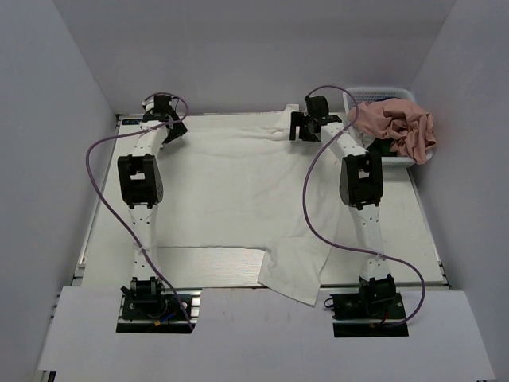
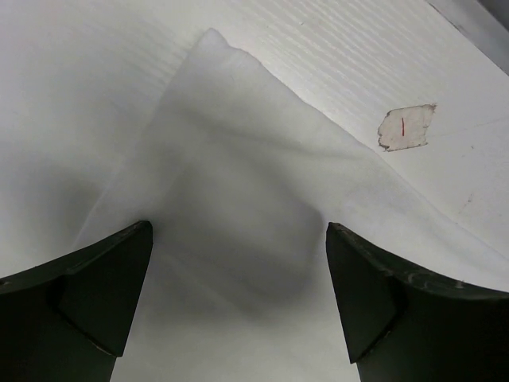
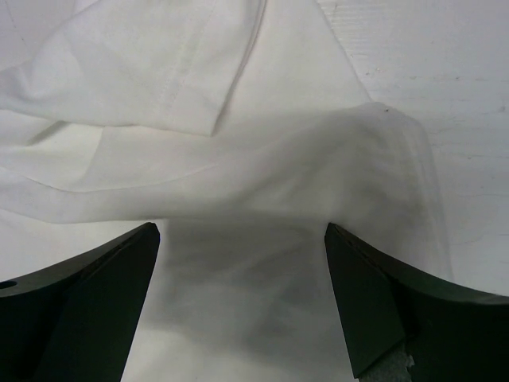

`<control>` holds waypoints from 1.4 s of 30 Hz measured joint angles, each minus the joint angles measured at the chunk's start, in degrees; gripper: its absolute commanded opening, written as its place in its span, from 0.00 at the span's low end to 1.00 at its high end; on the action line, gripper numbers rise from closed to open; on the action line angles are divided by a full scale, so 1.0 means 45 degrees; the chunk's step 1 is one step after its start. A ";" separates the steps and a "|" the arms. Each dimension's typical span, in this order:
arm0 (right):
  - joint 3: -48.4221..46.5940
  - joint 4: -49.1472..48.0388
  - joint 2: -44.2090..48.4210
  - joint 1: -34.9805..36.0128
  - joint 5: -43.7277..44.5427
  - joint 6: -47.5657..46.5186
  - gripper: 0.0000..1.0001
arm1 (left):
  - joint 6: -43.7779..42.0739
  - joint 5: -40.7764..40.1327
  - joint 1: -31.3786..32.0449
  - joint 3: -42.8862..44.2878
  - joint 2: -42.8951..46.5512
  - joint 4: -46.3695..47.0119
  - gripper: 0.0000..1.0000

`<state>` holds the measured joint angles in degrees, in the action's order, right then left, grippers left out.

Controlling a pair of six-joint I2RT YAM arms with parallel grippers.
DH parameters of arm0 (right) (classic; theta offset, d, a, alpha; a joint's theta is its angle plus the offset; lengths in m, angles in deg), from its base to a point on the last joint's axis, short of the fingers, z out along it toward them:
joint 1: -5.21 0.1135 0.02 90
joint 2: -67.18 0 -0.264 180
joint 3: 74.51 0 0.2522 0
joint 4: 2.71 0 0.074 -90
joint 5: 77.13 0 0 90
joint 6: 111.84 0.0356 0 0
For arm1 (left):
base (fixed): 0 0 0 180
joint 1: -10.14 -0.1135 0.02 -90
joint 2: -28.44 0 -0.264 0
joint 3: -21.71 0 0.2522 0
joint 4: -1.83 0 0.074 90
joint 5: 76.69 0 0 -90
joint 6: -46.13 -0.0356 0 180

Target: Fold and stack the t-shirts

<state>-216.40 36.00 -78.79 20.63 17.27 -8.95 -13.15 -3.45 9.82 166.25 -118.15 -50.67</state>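
Observation:
A large white t-shirt [image 1: 238, 187] lies spread over the table, one sleeve hanging over the near edge. My left gripper [image 1: 169, 127] is open just above the shirt's far left corner [image 2: 231, 159]. My right gripper [image 1: 302, 126] is open just above the shirt's far right part, where a sleeve and folded cloth [image 3: 238, 159] bunch up. A pink t-shirt [image 1: 394, 127] lies heaped in the white mesh basket [image 1: 355, 94] at the far right, with a dark cloth showing under it. Neither gripper holds cloth.
The basket stands at the table's far right corner, right beside my right arm. A torn tape patch with a red mark [image 2: 406, 127] sticks to the table beyond the shirt's corner. White walls enclose the table on three sides.

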 measured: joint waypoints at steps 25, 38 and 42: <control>1.6179 -0.1501 1.4144 0.3949 0.3405 0.1472 0.90 | 0.5459 -0.0578 -0.0180 -2.0113 1.6733 -0.3201 1.00; 1.8797 0.0724 1.7335 0.7917 0.3944 0.2565 0.90 | 0.6781 0.0306 -0.0180 -2.1619 1.7257 -0.1433 0.90; 1.9074 0.1486 1.7354 0.8714 0.3925 0.2861 0.90 | 0.6902 0.0117 -0.0180 -2.1619 1.8141 -0.1569 0.90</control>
<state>-130.57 42.69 -0.70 59.84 34.93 3.92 17.91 -2.92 9.01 68.96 -36.51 -57.73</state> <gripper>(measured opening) 0.904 0.898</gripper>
